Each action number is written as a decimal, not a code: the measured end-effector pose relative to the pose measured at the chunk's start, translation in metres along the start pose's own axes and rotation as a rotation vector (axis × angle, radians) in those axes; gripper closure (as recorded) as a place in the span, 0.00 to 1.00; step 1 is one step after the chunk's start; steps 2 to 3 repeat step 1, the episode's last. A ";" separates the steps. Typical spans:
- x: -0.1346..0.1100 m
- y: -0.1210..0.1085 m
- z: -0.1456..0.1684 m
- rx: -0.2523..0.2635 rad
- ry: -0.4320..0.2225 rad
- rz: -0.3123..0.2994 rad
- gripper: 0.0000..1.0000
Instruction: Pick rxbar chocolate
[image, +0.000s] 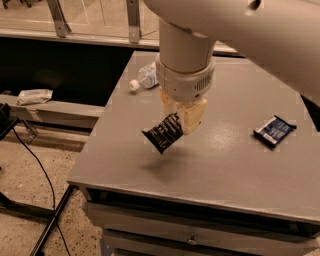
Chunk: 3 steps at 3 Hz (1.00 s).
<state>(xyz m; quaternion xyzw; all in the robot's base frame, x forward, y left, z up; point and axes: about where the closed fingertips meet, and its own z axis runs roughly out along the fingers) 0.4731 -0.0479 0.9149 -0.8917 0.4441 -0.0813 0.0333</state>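
Grey counter (240, 175), matte top with a soft sheen of overhead light; drawer front (210, 227) beneath. Pincer (182, 117) hangs above counter centre. Speckled floor (25, 235) at left, black cable (37, 165) across it. Low ledge (65, 111) beside a dark recess. Metal posts (132, 20) along the glass behind.
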 end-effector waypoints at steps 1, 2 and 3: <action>-0.001 -0.001 0.001 0.008 0.001 0.001 1.00; -0.001 -0.001 0.001 0.008 0.001 0.001 1.00; -0.001 -0.001 0.001 0.008 0.001 0.001 1.00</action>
